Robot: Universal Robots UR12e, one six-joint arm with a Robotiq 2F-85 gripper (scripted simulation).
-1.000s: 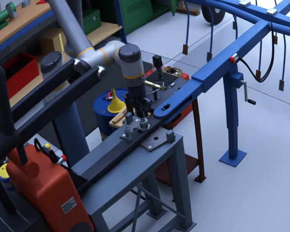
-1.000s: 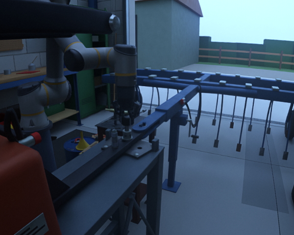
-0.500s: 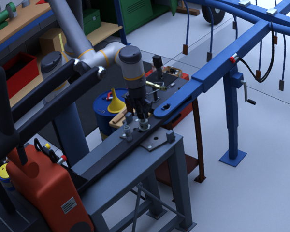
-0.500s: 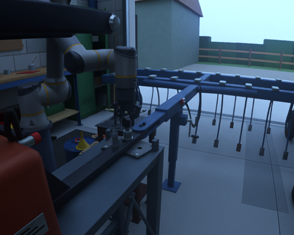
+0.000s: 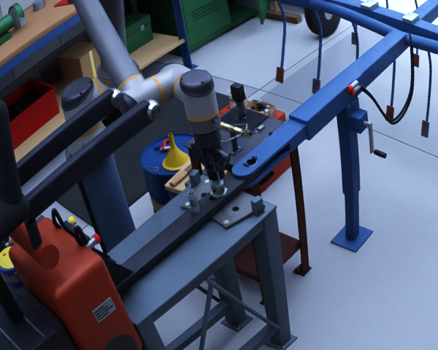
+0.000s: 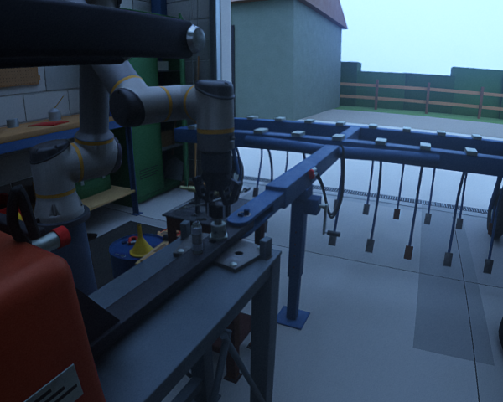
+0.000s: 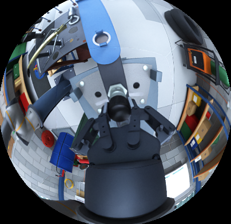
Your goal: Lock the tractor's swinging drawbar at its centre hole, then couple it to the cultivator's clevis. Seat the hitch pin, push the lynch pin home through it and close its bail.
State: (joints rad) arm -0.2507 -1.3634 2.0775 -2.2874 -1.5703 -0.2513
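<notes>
On the grey stand at the tractor's rear, the dark drawbar (image 5: 196,218) runs out over a pale sector plate (image 5: 232,211) and ends under the cultivator's blue clevis (image 5: 251,162). I grip the black knob of the locking pin (image 7: 119,105) with my gripper (image 5: 216,177), straight above the drawbar; the pin's steel collar (image 5: 218,190) sits on the bar. A second short steel pin (image 5: 192,198) stands just left of it. The clevis hole (image 7: 101,38) is empty. The black-headed hitch pin (image 5: 236,129) and wire lynch pin (image 5: 245,126) lie on the dark tray behind.
A blue drum (image 5: 162,165) with a yellow funnel (image 5: 174,152) stands behind the stand. The cultivator's blue tongue (image 5: 340,98) and jack leg (image 5: 350,181) cross to the right. An orange fuel can (image 5: 68,278) and the tractor's dark lift arms (image 5: 79,135) fill the left.
</notes>
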